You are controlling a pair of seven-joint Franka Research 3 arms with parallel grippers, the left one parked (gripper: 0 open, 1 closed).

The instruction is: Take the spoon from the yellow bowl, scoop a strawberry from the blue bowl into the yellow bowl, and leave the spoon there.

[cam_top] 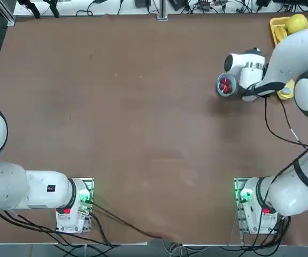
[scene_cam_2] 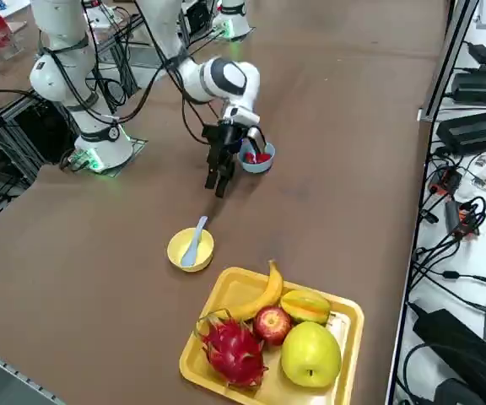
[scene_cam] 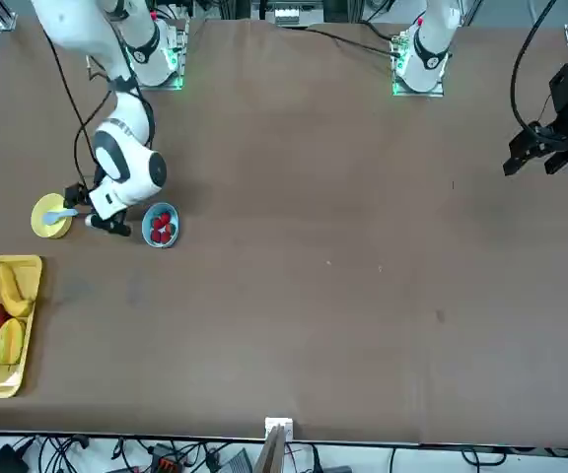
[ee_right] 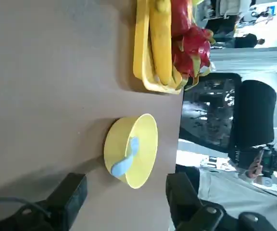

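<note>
The yellow bowl (scene_cam_2: 178, 249) stands near the fruit tray, and the pale blue spoon (scene_cam_2: 196, 240) lies in it with its handle over the rim. The wrist view shows this bowl (ee_right: 145, 144) and spoon (ee_right: 125, 161) just beyond my fingers. The blue bowl (scene_cam_2: 258, 167) holds red strawberries (cam_top: 226, 85). My right gripper (scene_cam_2: 220, 179) hangs low over the table between the two bowls, right beside the blue one. It is open and empty (ee_right: 126, 199), and its fingers point toward the yellow bowl (scene_cam: 45, 225).
A rectangular yellow tray (scene_cam_2: 350, 337) with a banana, an apple, a dragon fruit and other fruit sits beyond the yellow bowl at the table's corner. The table edge runs close behind it. Cables and equipment lie off the table's side.
</note>
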